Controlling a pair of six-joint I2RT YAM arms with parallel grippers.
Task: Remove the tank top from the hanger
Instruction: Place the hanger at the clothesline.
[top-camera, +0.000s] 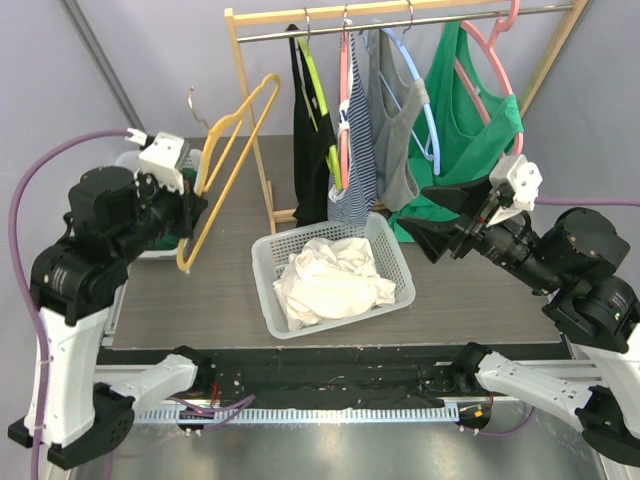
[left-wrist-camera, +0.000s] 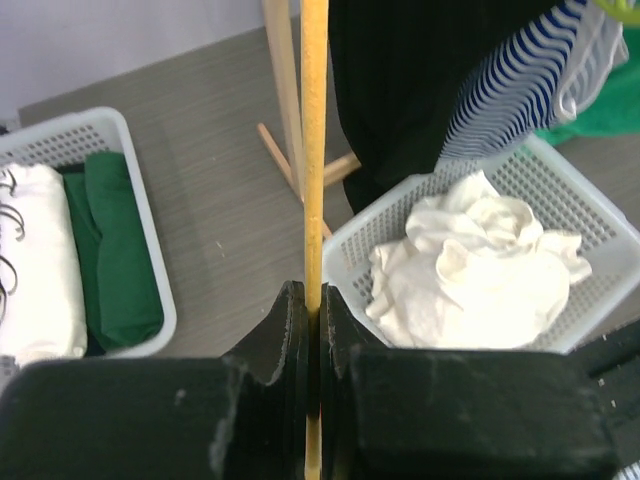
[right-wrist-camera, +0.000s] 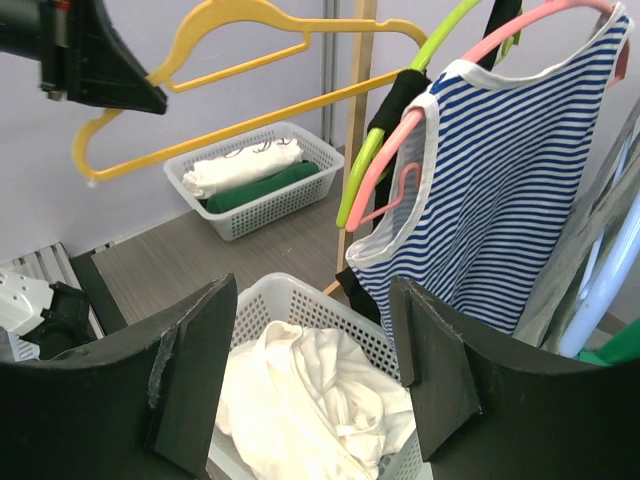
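Observation:
My left gripper (top-camera: 192, 208) is shut on a bare yellow hanger (top-camera: 228, 160) and holds it up above the table's left side; the hanger's bar runs between the jaws in the left wrist view (left-wrist-camera: 314, 150). A crumpled white tank top (top-camera: 335, 280) lies in the white basket (top-camera: 266, 262) at the table's middle; it also shows in the left wrist view (left-wrist-camera: 480, 270) and the right wrist view (right-wrist-camera: 310, 410). My right gripper (top-camera: 425, 225) is open and empty, just right of the basket and above it, with its fingers (right-wrist-camera: 195, 370) spread wide.
A wooden rack (top-camera: 400, 15) at the back carries a black top (top-camera: 312, 130), a blue-striped top (top-camera: 355, 150) on a pink hanger, a grey top (top-camera: 395, 130) and a green top (top-camera: 470, 130). A second white basket (left-wrist-camera: 140, 260) at the far left holds folded green and white cloth.

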